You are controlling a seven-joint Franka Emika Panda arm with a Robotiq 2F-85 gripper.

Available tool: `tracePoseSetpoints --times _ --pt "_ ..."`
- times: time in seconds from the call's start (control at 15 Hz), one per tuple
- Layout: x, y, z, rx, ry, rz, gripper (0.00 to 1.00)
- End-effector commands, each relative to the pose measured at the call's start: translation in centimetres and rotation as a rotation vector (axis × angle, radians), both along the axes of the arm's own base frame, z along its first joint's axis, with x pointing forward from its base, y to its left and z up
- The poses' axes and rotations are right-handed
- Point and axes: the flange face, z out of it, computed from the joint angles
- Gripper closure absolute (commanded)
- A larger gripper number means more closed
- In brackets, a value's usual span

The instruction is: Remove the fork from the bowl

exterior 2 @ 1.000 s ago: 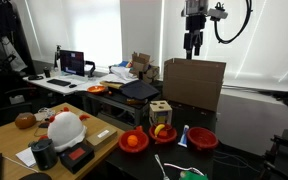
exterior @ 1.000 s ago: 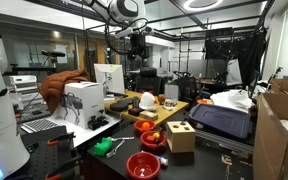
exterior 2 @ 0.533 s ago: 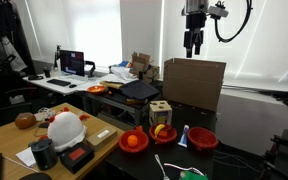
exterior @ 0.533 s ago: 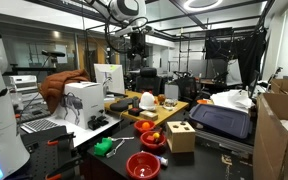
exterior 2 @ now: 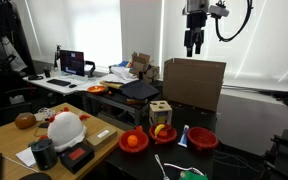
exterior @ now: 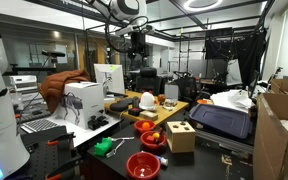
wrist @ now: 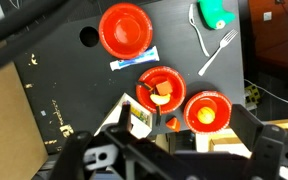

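Wrist view showed the small bowl (wrist: 161,88) mid-frame, a pale sliver at its left rim perhaps a banana piece (wrist: 143,95). The claw (exterior 2: 192,47) hung high, fingers seemingly apart. The white fork (wrist: 216,52) at upper right on the table (wrist: 74,80) could have drawn the grasp wrongly.

Red bowls: three. Bowl (wrist: 161,88) just beside wooden box (wrist: 134,120); bowl (wrist: 206,112) near box, past first bowl; bowl (wrist: 125,27) farthest from box.
Wooden box: one.
White fork (wrist: 216,52): one, flat on black surface (wrist: 74,70), well apart from box.
Green object (wrist: 216,14): one, beside fork, farther from box.
Blue-white packet (wrist: 134,62): one, between box-side bowl and farthest bowl.
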Motion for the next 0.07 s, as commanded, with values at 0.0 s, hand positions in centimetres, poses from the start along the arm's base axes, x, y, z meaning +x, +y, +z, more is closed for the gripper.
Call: tracePoseSetpoints --times 0.0 --pt "0.01 0.02 0.07 0.0 0.001 0.0 0.0"
